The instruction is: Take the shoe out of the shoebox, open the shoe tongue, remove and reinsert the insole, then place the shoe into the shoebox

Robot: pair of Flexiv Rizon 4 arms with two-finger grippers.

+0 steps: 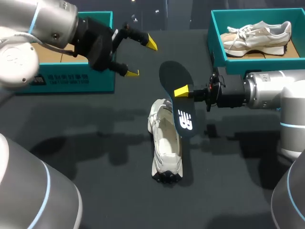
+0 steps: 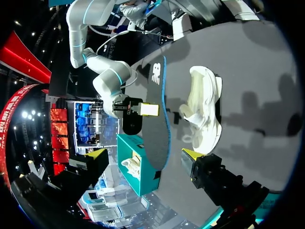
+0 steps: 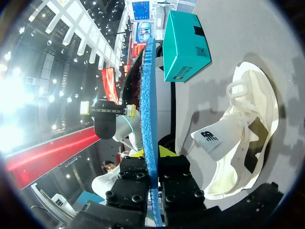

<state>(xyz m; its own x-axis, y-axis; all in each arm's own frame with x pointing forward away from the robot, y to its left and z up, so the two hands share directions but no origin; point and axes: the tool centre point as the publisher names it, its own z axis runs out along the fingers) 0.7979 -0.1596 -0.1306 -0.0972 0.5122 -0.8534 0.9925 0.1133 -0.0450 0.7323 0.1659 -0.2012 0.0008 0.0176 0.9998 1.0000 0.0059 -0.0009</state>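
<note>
Dark surface [image 1: 95, 157] spread wide, shadows falling across it. Over at the far right corner, a teal box [image 1: 233, 65], open, with a beige sneaker [image 1: 257, 36] resting inside.

Insole [image 1: 172, 78] over shoe [image 1: 166, 150] on table [image 1: 95, 162]

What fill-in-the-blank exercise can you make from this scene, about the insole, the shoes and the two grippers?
1. The insole is clamped by the gripper of my ____ arm.
2. The white shoe under the insole lies on the ____.
3. The left gripper hangs above the table with its fingers ____.
4. The box at the far right holds another ____.

Missing words: right; table; open; shoe.
</note>
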